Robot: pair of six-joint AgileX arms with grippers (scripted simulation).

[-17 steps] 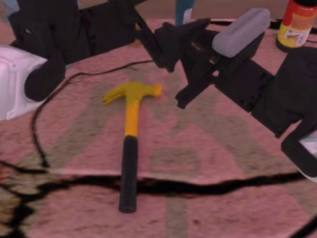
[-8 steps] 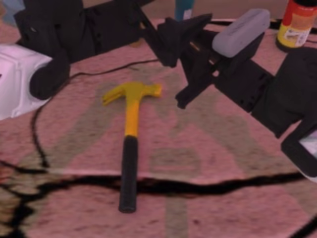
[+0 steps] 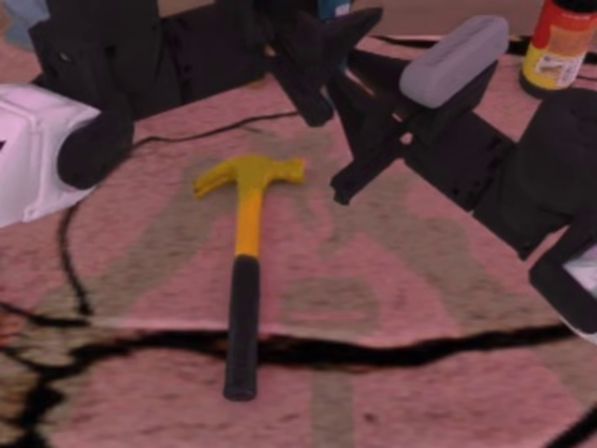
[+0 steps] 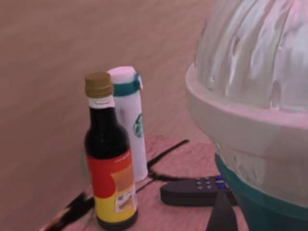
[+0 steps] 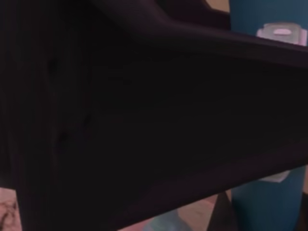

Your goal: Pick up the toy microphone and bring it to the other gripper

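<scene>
Jaws on the right gripper (image 3: 347, 131) are looking closed in on the microphone's handle in the right wrist view; whether the left jaws are gripping anything I cannot tell, since they are showing only as a dark mass. Both arms are meeting at the far middle of the table (image 3: 420, 308), the left one carrying a white housing (image 3: 33, 149) at the left edge, the right one bearing a grey block (image 3: 454, 59). A yellow-and-black hammer (image 3: 244, 280) is lying flat near the middle of the table, head toward the grippers. A dark sauce bottle (image 3: 560, 42) is standing upright at the far right corner, with a white tumbler (image 4: 131, 125) just behind it and a black remote (image 4: 197, 190) lying nearby. The toy microphone (image 4: 250, 110) is sitting up off the table right against the left gripper, white head filling the left wrist view, teal handle lying between the right gripper's fingers.
</scene>
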